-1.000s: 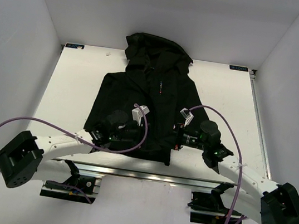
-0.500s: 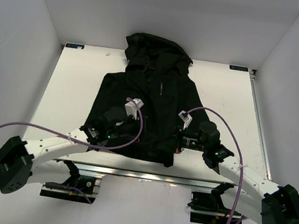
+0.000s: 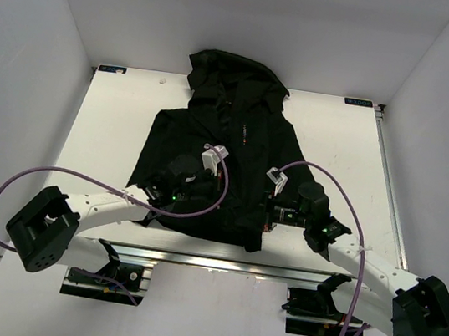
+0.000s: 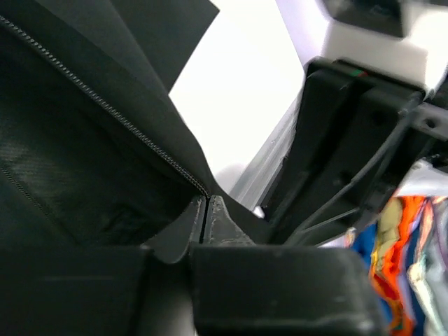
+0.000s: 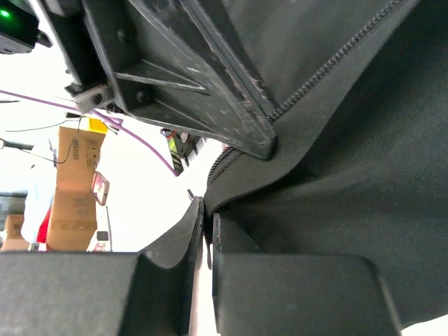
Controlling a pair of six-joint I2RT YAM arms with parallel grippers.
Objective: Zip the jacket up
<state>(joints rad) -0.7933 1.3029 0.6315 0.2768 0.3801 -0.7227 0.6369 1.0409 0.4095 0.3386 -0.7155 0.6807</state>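
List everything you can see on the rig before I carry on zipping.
jacket: one, black, spread mid-table, hood at far edge.
zipper teeth: two rows, black, one along each front edge.
table: one, white, under jacket.
cables: two, purple, looping above near edge.
cardboard boxes: few, brown, right wrist view's background.
arms: two, white-black, near edge.
left hand: one, black, shut on jacket's front edge.
right hand: one, black, shut on jacket's other edge.

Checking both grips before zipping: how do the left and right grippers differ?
The left gripper pinches the jacket where zipper teeth end; the right gripper pinches a fold with teeth passing above. The left gripper sits over the jacket's middle, the right gripper close beside it. Both have jaws shut on fabric.
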